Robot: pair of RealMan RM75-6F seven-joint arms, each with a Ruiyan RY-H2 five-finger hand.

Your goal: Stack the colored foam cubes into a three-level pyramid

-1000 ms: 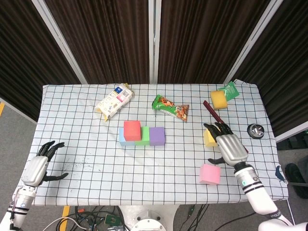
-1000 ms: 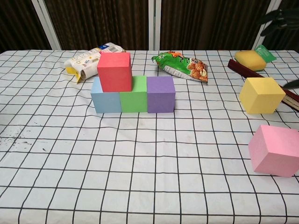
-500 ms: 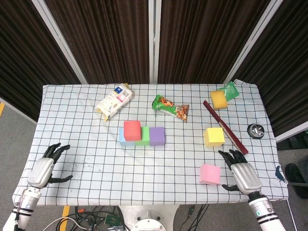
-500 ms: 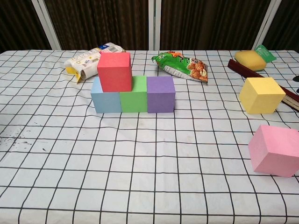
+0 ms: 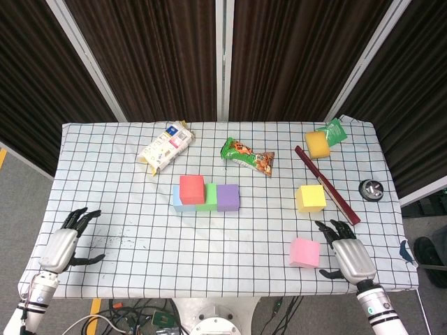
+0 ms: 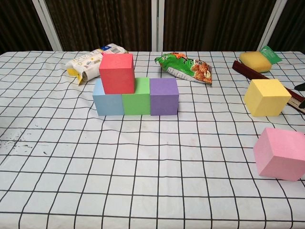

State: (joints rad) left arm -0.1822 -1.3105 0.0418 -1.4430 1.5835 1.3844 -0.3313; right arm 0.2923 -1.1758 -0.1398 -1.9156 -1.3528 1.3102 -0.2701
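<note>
A blue cube [image 6: 106, 101], a green cube [image 6: 136, 98] and a purple cube [image 6: 164, 97] stand in a row at the table's middle. A red cube [image 6: 116, 73] sits on top, over the blue and green ones. A yellow cube [image 5: 310, 197] and a pink cube [image 5: 304, 252] lie apart on the right. My right hand [image 5: 348, 255] hovers open just right of the pink cube, holding nothing. My left hand [image 5: 61, 244] is open at the front left corner, far from every cube. In the chest view only two dark fingertips show at the right edge.
A white snack packet [image 5: 165, 147], a green snack bag [image 5: 248, 155], a yellow sponge [image 5: 317, 144] with a green packet [image 5: 334, 130], a dark red stick [image 5: 326, 184] and a small metal object [image 5: 371, 189] lie around the back and right of the checked table [image 5: 140, 230].
My right hand has drawn back from the yellow cube toward the front right edge and now sits beside the pink cube. My left hand shifted slightly nearer.
</note>
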